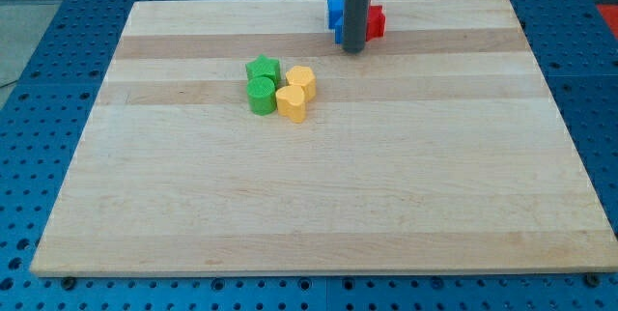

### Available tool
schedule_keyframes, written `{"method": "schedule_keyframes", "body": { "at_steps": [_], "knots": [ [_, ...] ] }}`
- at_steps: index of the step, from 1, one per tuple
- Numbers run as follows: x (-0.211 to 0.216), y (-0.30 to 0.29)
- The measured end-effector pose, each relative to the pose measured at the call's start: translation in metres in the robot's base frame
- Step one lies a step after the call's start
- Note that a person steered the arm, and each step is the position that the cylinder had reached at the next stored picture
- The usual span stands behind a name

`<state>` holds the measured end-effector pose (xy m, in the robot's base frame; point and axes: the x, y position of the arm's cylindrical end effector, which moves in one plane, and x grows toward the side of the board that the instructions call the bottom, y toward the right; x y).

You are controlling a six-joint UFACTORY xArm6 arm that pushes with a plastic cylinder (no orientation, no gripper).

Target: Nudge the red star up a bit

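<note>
1. The robot's rod stands near the far edge of the wooden table [290, 205], its tip [353, 50] planted just on the near side of a red and blue cluster, right of centre.

2. The red star [375, 22], the piece to be nudged, peeks out to the right of the rod; the shaft hides its left part, so its outline is only partly readable. It appears to touch, or nearly touch, the rod.

3. A blue block [335, 14] shows on the rod's left, close beside the red piece; its shape cannot be made out behind the shaft.

4. The arm carries no hand at all: there is nothing to open or close, only the bare rod for pushing.

5. The tip's position on the near side looks deliberate: a push from there would send the star toward the far edge, which is "up" in this view. Because the tip sits slightly left of the star's middle, the blue block could get carried along too.

6. Well apart, near the table's centre-left, four blocks huddle together: a green star [263, 68], a green cylinder [261, 96], a yellow heart [293, 103] and a second yellow block [302, 81]. They lie clear of any likely push.
</note>
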<state>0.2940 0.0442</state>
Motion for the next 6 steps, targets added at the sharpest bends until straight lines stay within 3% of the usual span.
{"method": "schedule_keyframes", "body": {
  "at_steps": [2,5,6],
  "knots": [
    [-0.011,0.010],
    [0.003,0.085],
    [-0.011,0.069]
  ]
}}
